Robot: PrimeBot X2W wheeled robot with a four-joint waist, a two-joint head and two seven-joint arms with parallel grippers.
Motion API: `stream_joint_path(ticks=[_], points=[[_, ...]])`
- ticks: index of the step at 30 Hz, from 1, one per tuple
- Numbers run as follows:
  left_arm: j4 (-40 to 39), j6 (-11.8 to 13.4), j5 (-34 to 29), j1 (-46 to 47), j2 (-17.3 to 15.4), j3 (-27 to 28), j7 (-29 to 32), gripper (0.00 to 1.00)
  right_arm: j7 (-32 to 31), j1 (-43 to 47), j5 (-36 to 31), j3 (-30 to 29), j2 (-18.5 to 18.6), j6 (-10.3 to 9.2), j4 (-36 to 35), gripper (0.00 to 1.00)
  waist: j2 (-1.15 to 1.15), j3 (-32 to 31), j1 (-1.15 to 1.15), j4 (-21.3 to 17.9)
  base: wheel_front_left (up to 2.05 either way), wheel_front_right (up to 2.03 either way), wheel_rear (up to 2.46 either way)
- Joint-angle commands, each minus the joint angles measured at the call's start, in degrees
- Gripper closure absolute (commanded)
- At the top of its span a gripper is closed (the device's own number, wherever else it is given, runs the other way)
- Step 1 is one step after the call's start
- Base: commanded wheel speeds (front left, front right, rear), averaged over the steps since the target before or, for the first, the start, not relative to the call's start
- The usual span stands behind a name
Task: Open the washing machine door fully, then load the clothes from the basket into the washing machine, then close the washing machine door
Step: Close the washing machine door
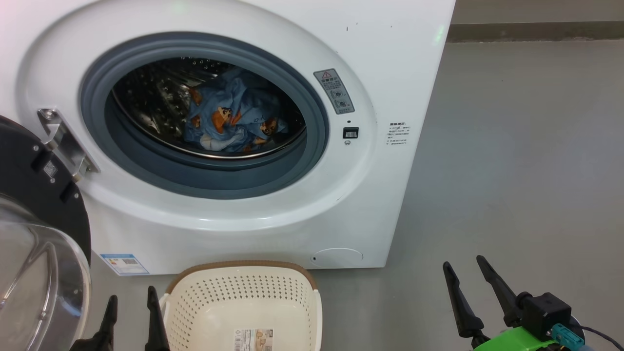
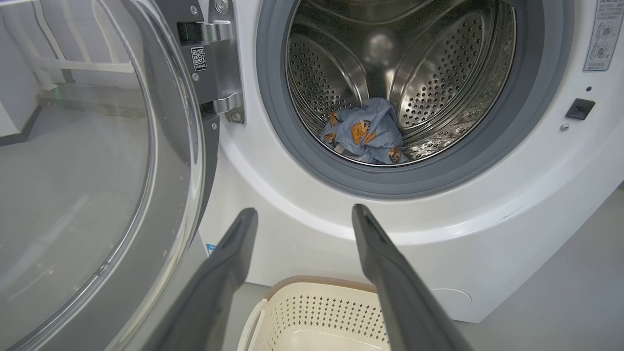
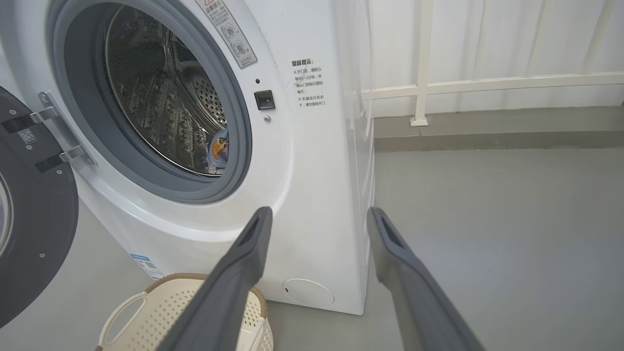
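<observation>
Evidently loading is finished, so closing the door is the step in hand. Nearest, in front of the washer [image 1: 390, 73], both pincers stand wide open and hold nothing: the left pincer [image 1: 132, 295] is low before its hinge side, the right pincer [image 1: 463, 263] off its other front corner. The basket [image 1: 243, 292] sits on the floor [image 1: 512, 170] just in front of the washer, empty but for its label. The door [image 1: 29, 175] hangs swung out from the hinge side. Deepest inside, the clothes [image 1: 234, 117] lie heaped low in the drum [image 1: 156, 97], apparently clear of the grey ring [image 1: 312, 97]. To close well, the left pincer should get behind the door's free edge, follow its arc, and press until the latch [image 1: 350, 132] catches, avoiding the basket.
</observation>
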State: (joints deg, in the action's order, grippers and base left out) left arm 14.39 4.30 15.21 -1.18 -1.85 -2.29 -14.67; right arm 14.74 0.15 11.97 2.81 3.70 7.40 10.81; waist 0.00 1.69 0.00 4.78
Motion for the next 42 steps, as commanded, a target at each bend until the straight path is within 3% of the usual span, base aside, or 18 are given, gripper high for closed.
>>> stream_joint_path(ticks=[1,31,42], points=[[-1.7,0.3,-0.8,0.1,-1.0,1.7,-0.3,0.0,0.3,-0.4,-0.9,1.1,0.2,0.09,-1.2,0.0,0.0,0.0,0.0,0.0,0.0,0.0,0.0],[-2.2,0.9,-0.9,0.2,-1.0,1.6,-0.3,0.0,0.3,-1.0,-2.0,0.3,0.1,0.09,-1.2,0.0,0.0,0.6,0.0,-0.4,0.0,0.0,0.0],[-2.3,1.3,-0.9,0.3,-1.0,1.6,-0.3,0.0,0.3,-1.0,-1.9,0.2,0.1,0.09,-1.3,0.0,0.0,0.7,0.0,-0.4,-0.91,0.92,0.0]])
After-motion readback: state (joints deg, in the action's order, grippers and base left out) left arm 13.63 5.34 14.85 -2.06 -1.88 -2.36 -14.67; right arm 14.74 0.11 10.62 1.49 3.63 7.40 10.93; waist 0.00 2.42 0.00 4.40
